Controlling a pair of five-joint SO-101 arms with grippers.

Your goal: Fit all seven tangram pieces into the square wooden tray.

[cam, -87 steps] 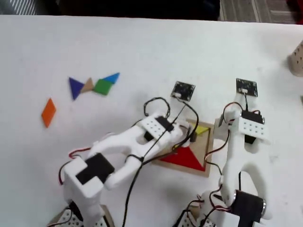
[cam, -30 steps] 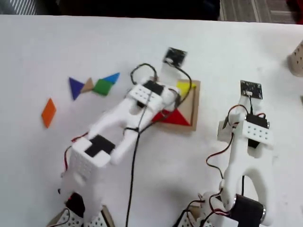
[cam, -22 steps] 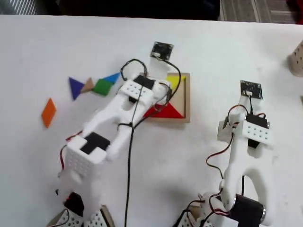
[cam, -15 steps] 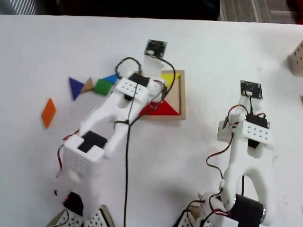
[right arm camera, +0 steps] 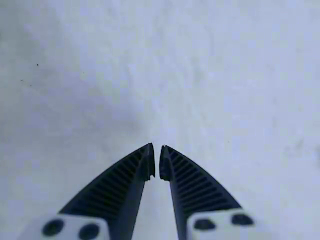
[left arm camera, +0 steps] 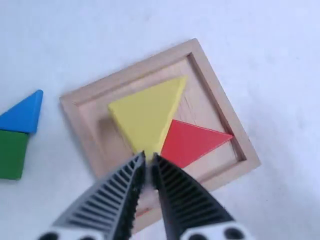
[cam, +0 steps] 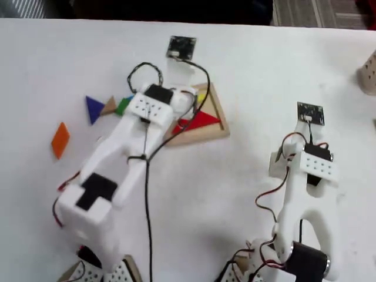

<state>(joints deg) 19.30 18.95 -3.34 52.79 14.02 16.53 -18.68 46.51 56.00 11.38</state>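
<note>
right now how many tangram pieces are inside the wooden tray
2: a yellow triangle and a red triangle beside it in the wooden tray. The left gripper covers part of the tray, so another could be hidden.

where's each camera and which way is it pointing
High view: fixed above the table, looking down on both arms, the left arm over the tray.
Left wrist view: on the left wrist, facing past the left hand at the tray's yellow triangle and red triangle.
Right wrist view: on the right wrist, facing the table past the right hand.
Shared: high and left wrist views both show the tray.
</note>
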